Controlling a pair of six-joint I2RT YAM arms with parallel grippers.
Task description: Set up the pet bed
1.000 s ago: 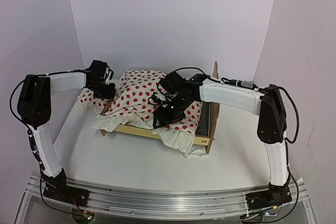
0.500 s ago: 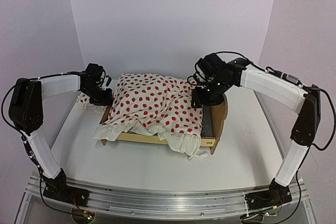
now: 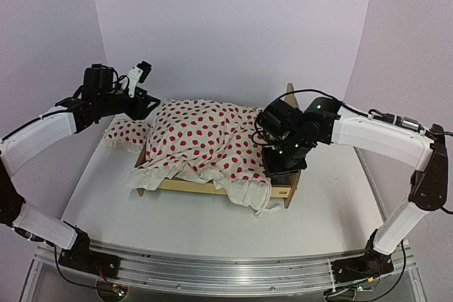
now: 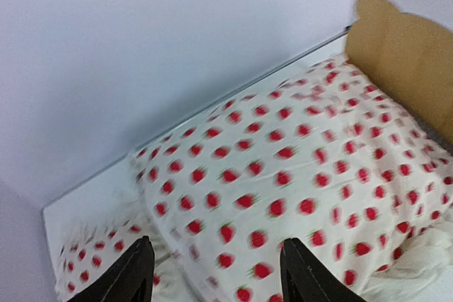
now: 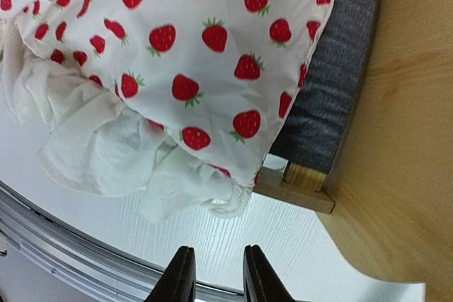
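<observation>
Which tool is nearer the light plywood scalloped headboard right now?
Right. The right tool hangs close beside the light plywood scalloped headboard; the left tool is raised beyond the plywood bed's opposite end.

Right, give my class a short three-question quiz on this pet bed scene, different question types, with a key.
1. True or false: the blanket covers most of the bed.
2. The left pincer is: A) open and empty, B) shut on the blanket, C) shut on nothing.
3. Fill in: the blanket is printed with red ____.
Key: 1 true; 2 A; 3 strawberries.
</observation>
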